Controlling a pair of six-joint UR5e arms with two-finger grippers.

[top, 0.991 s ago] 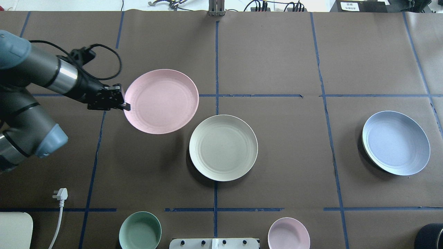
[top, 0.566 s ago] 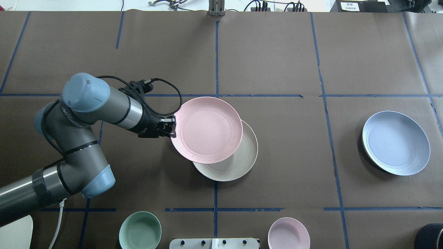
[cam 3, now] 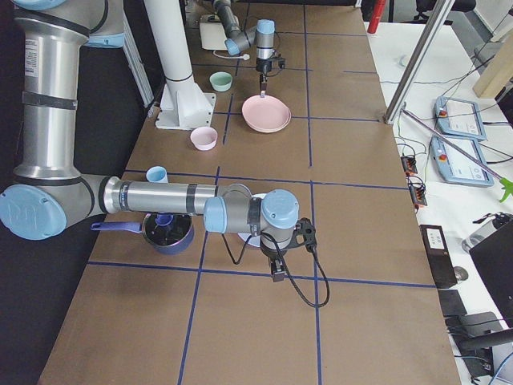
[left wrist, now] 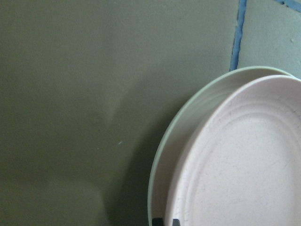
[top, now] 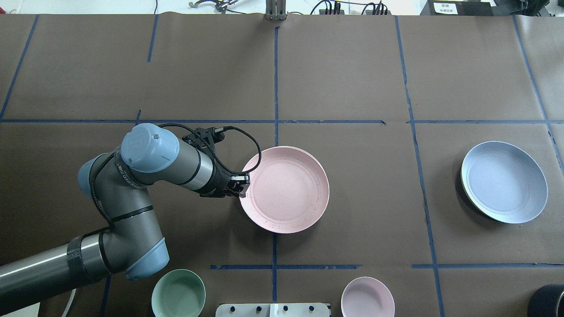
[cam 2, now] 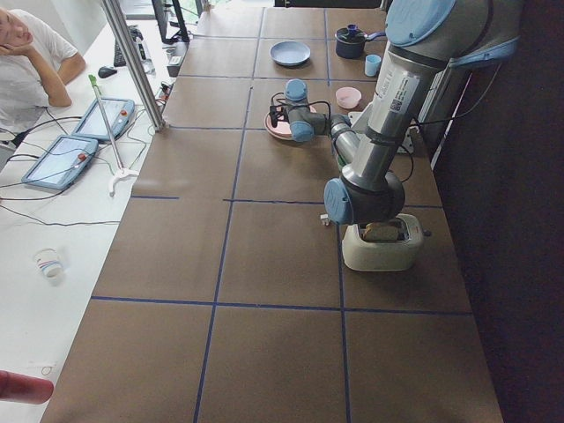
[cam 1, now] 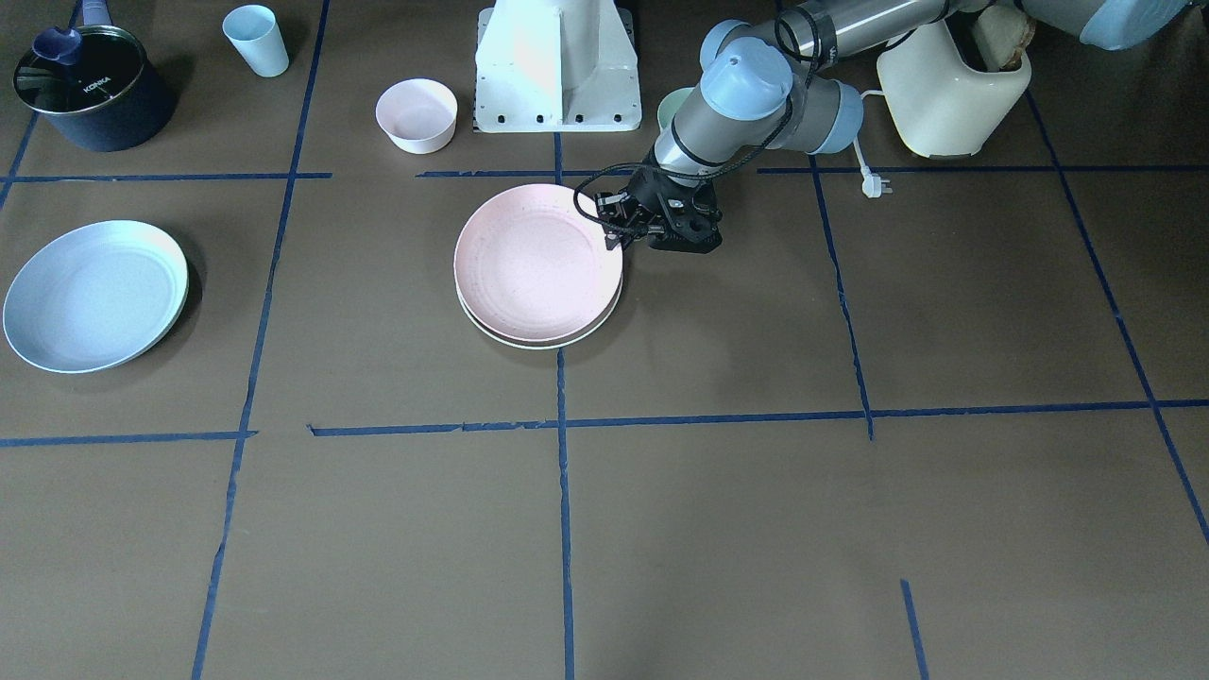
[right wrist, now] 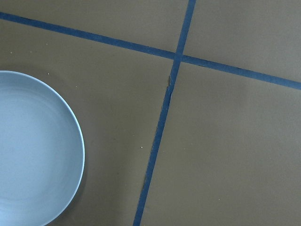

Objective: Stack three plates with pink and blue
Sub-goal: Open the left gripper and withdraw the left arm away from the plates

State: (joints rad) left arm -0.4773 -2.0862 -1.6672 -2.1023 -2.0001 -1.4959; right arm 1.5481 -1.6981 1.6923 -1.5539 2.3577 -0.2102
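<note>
Where the left gripper (top: 241,188) sits, the pink plate (top: 286,189) seems rim-clamped.

We are in a robotics lab, not a home. The surface (top: 352,66) is covered in brown paper and marked into a grid with blue tape (top: 276,79). Grey-and-blue robot arms (top: 150,158) reach over it from beside a white pedestal (cam 1: 555,66). Alongside, an operator (cam 2: 26,53) sits at a white bench (cam 2: 53,300) with touch-screen pendants (cam 2: 60,162), cables (cam 2: 53,198) and aluminium posts (cam 2: 132,62).

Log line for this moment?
left gripper shut on pale pink speckled round plate | it lies over cream round plate | pale blue round plate apart
</note>
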